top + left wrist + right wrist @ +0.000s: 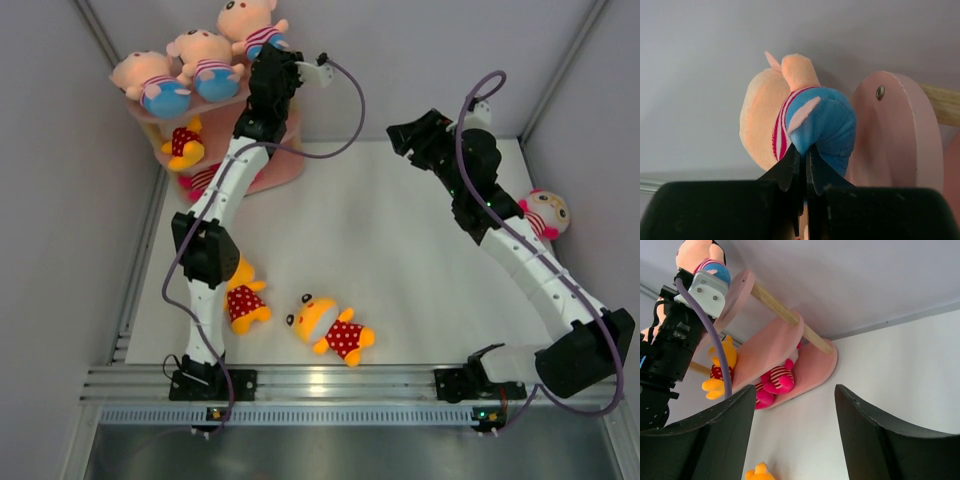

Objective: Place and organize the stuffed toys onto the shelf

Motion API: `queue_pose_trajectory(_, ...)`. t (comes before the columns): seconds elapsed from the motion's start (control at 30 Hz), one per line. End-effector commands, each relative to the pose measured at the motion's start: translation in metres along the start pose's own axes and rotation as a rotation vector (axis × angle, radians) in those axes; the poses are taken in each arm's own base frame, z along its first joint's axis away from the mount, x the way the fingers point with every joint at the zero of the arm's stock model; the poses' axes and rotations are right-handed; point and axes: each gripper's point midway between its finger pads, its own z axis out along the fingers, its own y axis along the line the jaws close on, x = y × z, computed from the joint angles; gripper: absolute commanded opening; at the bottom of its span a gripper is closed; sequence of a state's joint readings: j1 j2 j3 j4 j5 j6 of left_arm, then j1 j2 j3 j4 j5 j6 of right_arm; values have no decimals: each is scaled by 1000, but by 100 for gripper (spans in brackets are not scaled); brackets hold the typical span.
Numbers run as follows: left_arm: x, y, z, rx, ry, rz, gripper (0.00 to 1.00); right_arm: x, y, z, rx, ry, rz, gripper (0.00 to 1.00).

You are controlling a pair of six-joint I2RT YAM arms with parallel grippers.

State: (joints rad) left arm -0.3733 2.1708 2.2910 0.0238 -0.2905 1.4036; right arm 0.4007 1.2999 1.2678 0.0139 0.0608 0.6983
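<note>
1. At eleven o'clock on the table, the small pink three-tier shelf with wooden posts (288, 168) carries two plush boy dolls in blue shorts (180, 80) on top, a yellow plush bear (185, 145) on the middle tier and two pink striped plush dolls (777, 380) at the bottom.
2. The left gripper (802, 152), jaws pressed together, pinches a third plush boy doll (825, 125) by its shorts, beside the top board.
3. The right gripper (793, 390) is spread and empty.
4. Left to shelve: two yellow polka-dot plush bears (335, 330) at six to seven o'clock and a pink-capped plush doll (545, 212) at three o'clock.

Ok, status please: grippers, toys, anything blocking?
Left gripper shut on boy doll at shelf top. Right gripper open, empty. Two bears, one pink doll on table.
</note>
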Motion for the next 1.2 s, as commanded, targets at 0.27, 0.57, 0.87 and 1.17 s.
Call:
queue_pose_trajectory(0.27, 8, 40, -10, -91, 13, -46, 9, -21, 5, -15, -15, -67, -5, 66)
queue_pose_trajectory(0.57, 9, 55, -21, -106, 11, -65, 40, -21, 6, -17, -16, -64, -7, 68)
queue_pose_trajectory(0.87, -7, 77, -35, -152, -24, -34, 68, -22, 9, -18, -27, -63, -7, 70)
queue_pose_trajectory(1.17, -31, 106, -60, -190, -82, -111, 98, -15, 6, -19, -14, -12, -60, 74)
